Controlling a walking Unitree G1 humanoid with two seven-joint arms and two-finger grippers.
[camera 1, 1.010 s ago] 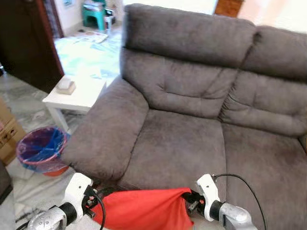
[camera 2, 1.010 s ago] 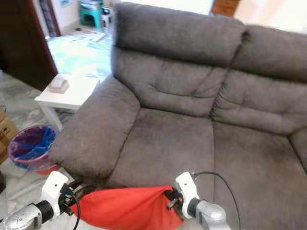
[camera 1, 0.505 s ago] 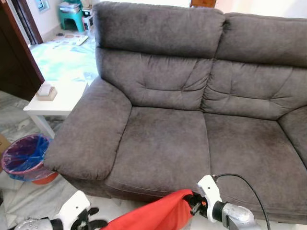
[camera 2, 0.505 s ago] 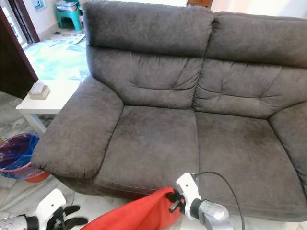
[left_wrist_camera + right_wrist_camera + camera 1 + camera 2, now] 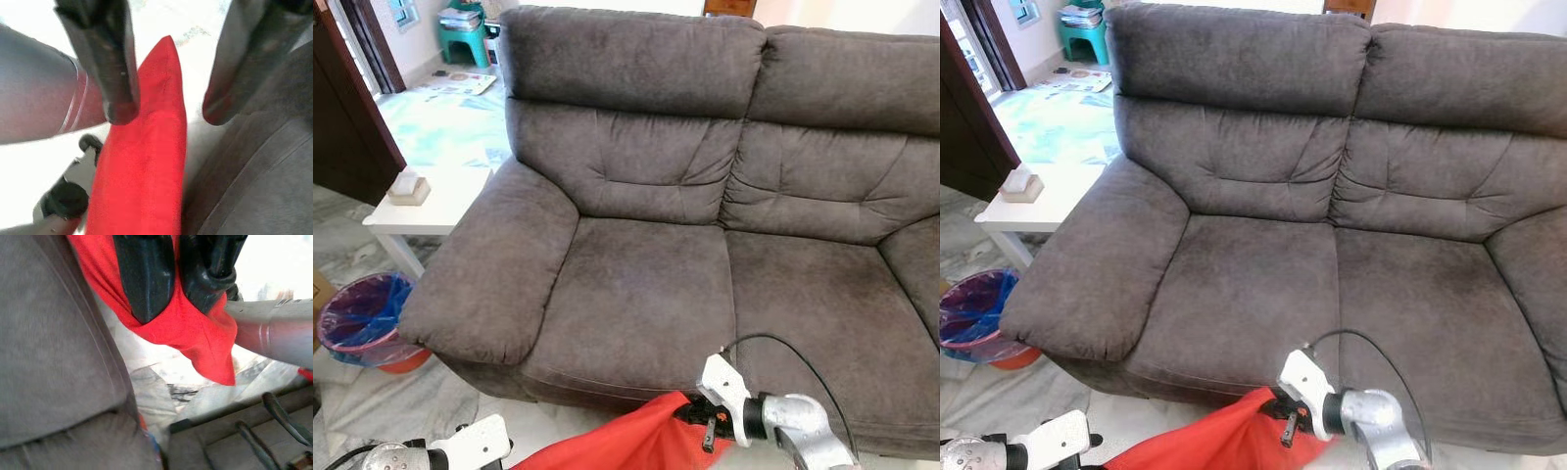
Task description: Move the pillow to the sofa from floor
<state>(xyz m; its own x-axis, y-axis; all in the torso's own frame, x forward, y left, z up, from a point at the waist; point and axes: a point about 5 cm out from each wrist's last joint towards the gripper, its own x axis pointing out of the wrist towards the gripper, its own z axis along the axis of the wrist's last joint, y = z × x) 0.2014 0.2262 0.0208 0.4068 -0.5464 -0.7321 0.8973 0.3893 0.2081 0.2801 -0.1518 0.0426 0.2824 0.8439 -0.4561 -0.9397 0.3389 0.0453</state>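
While right hand (image 5: 690, 416) pinches red pillow (image 5: 617, 446), no writing is readable.

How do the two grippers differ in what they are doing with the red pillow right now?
The right gripper is shut on the red pillow, pinching one corner; the left gripper is open, its fingers apart with the pillow beyond them. The right gripper sits at the sofa front edge; the left is lower, over the floor.

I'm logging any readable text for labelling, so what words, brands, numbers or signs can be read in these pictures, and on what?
None can be read.
The red pillow, the grey sofa and the white side table bear no lettering.
The papers on the floor beyond the sofa show coloured patches, too small and blurred to read.
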